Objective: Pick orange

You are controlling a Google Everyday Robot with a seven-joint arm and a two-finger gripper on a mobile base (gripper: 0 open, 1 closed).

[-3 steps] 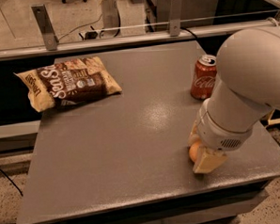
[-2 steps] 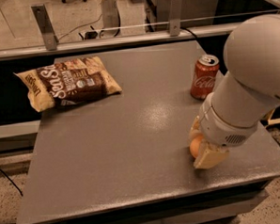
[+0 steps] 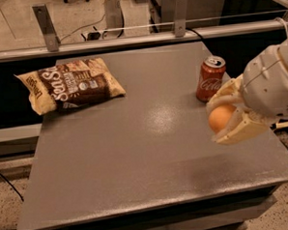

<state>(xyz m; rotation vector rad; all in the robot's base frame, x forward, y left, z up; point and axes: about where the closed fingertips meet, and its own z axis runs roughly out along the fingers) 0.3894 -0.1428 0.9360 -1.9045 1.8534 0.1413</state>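
Observation:
The orange (image 3: 219,118) is a small round fruit held between the two cream fingers of my gripper (image 3: 223,118), at the right side of the grey table (image 3: 136,151). The gripper is shut on the orange and holds it above the tabletop. One finger (image 3: 224,96) lies over the orange and the other finger (image 3: 237,130) lies under it. The white arm body (image 3: 273,83) fills the right edge of the view.
A red soda can (image 3: 210,78) stands upright just behind and left of the gripper. A brown and cream chip bag (image 3: 70,86) lies at the table's far left. A metal rail (image 3: 130,38) runs along the table's back edge.
The gripper has risen from the tabletop with the orange in it. The can and the bag have not moved.

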